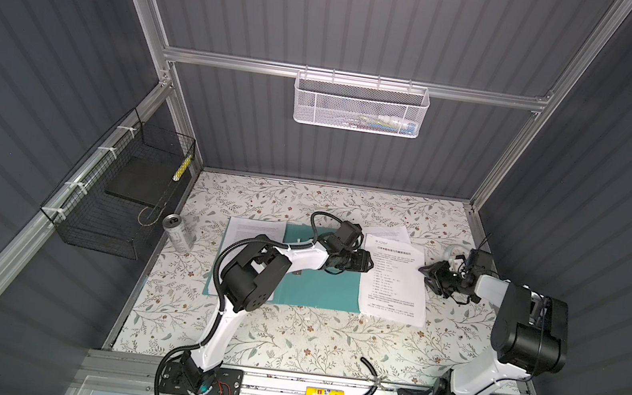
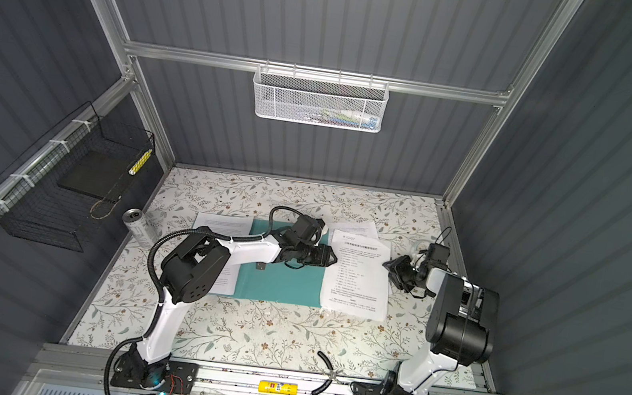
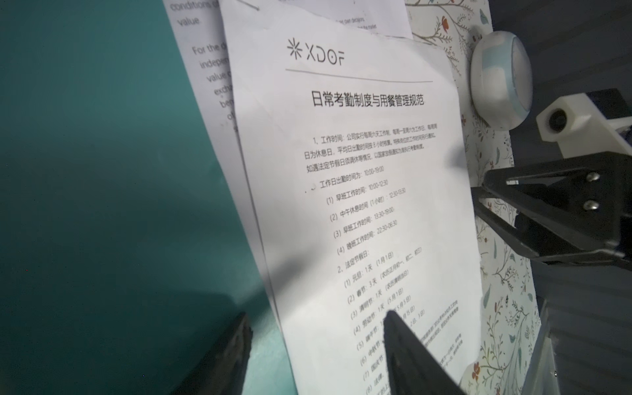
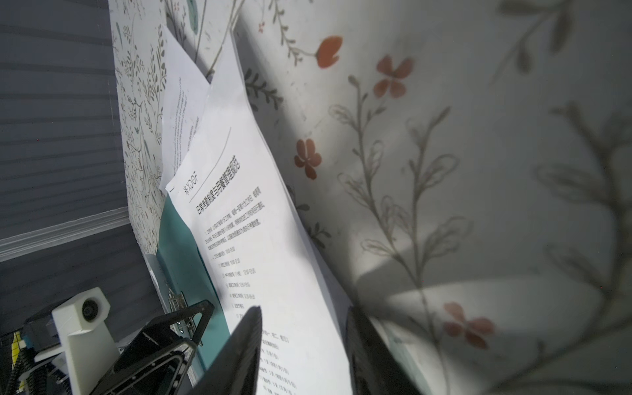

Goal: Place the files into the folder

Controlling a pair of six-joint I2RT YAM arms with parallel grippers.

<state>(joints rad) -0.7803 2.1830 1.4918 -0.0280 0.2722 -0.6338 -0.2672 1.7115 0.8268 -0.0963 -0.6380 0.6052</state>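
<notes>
Both top views: teal folder [image 1: 318,287] lies open on the floral counter [image 1: 286,337], and the files [image 1: 395,281] overlap its right edge. Left gripper [image 1: 372,262] is over the folder with jaws apart. Right gripper [image 1: 425,277] is at the top sheet's outer edge, jaws apart.

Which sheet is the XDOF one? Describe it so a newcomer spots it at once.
On the floral table, find the teal folder in the middle. The sheet lies over the folder's right edge, on top of an English sheet. What sets it apart: an XDOF logo, a ruled line and a bold Chinese heading.
</notes>
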